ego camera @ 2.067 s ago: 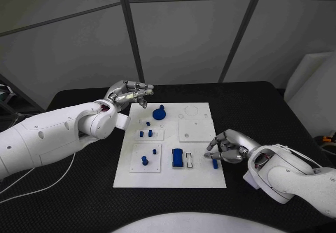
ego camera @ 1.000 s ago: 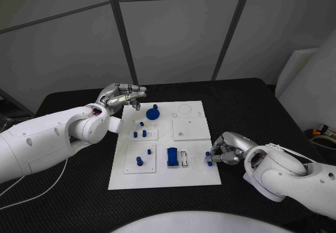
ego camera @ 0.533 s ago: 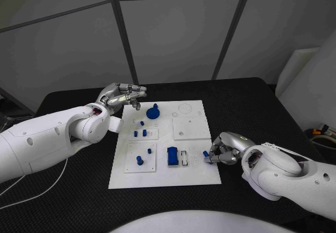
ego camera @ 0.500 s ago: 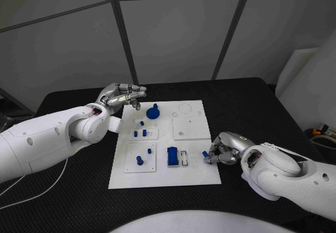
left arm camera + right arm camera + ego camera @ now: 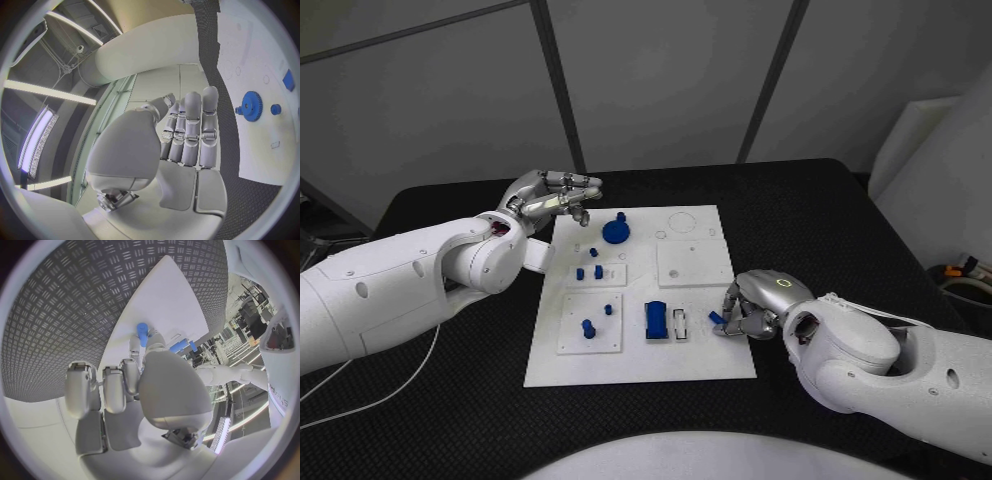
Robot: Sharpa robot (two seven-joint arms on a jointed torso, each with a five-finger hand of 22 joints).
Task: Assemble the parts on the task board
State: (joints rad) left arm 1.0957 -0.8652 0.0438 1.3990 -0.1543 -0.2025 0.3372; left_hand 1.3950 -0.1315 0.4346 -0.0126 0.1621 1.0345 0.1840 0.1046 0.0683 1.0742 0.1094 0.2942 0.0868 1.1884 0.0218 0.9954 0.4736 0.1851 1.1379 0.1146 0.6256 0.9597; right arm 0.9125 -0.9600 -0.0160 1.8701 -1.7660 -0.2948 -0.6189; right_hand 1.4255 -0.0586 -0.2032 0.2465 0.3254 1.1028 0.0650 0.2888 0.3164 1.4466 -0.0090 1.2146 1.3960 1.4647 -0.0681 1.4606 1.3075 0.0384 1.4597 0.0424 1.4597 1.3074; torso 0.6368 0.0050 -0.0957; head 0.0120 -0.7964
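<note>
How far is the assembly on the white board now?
Done: several blue pegs and a blue gear already stand on the task board. In hand: the right hand pinches a small blue part at the board's right edge. Left: that part is not placed yet. The left hand holds nothing.

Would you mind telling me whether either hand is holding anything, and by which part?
The right hand pinches a small blue peg by one end at its fingertips, over the board. The left hand holds nothing, its fingers curled.
</note>
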